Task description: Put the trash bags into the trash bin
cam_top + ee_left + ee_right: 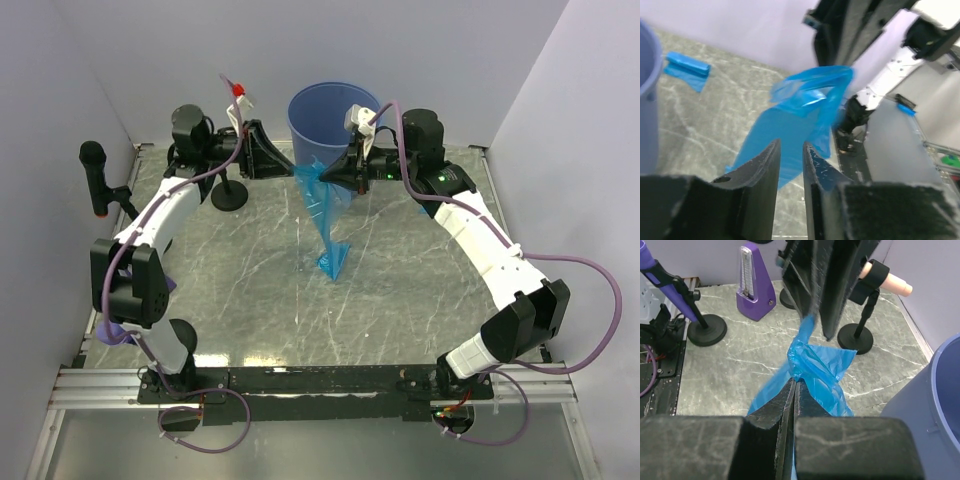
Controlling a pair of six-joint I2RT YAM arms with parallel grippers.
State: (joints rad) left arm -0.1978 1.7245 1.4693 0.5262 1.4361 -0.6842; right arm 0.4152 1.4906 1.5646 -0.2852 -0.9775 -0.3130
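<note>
Right hand (793, 387) pinches the trash bag (820, 365), left hand (790, 150) parted beside it; the dangling film could snag the trash bin (305, 125) rim and slip free.

A robotics lab test cell is being shown. A marble-patterned table (400, 300) is being enclosed on three sides by plain pale panels (60, 150). Two robot arms (480, 240) are being carried by an aluminium rail (330, 385) along the table's near edge, with purple cables (616, 300) being trailed beside them. A microphone (93, 160) and a purple metronome (756, 285) are being kept by the table's left edge. A trash bag (817, 365) is being pinched by the right gripper (794, 385) above the table.
</note>
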